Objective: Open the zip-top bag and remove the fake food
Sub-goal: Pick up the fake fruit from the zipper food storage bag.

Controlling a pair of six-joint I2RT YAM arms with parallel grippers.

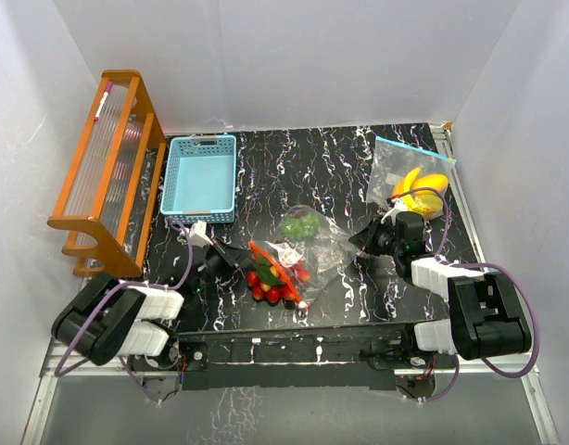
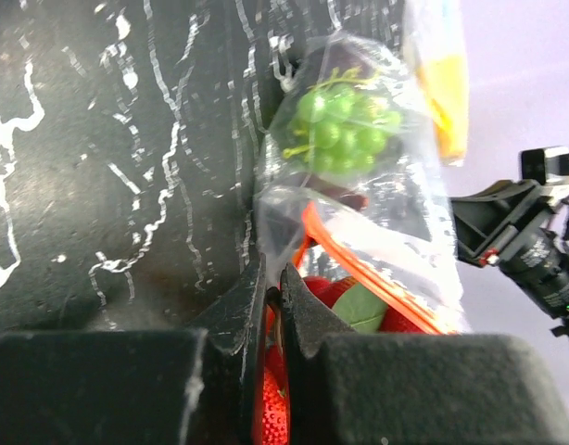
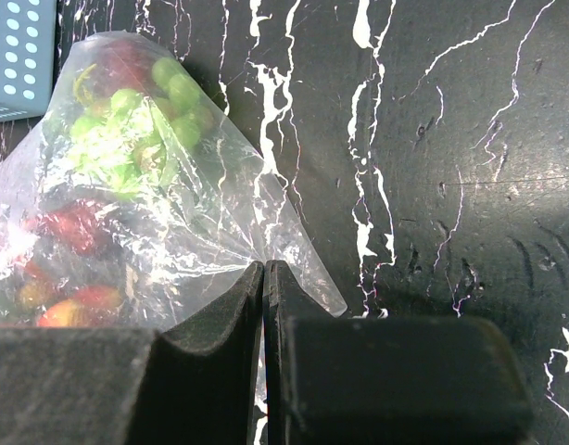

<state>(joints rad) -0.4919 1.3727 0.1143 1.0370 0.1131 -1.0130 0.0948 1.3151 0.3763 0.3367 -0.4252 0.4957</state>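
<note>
Pinched tight in the left jaws: film beside the orange zip (image 2: 368,273) of the zip-top bag (image 1: 326,246); clamped in the right jaws, its opposite corner. Lying mid worktop (image 1: 294,167), strawberries (image 1: 266,283) and grapes (image 1: 298,224) inside. Seemingly mid-opening; next, probably swinging the left side away to spill fruit past the zip.

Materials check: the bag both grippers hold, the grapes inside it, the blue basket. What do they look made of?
Bag: thin clear plastic film, glossy; it crinkles and glints. Grapes: probably moulded plastic, shiny green with sharp highlights. Basket: likely rigid plastic, matte light blue, with slotted walls.
</note>
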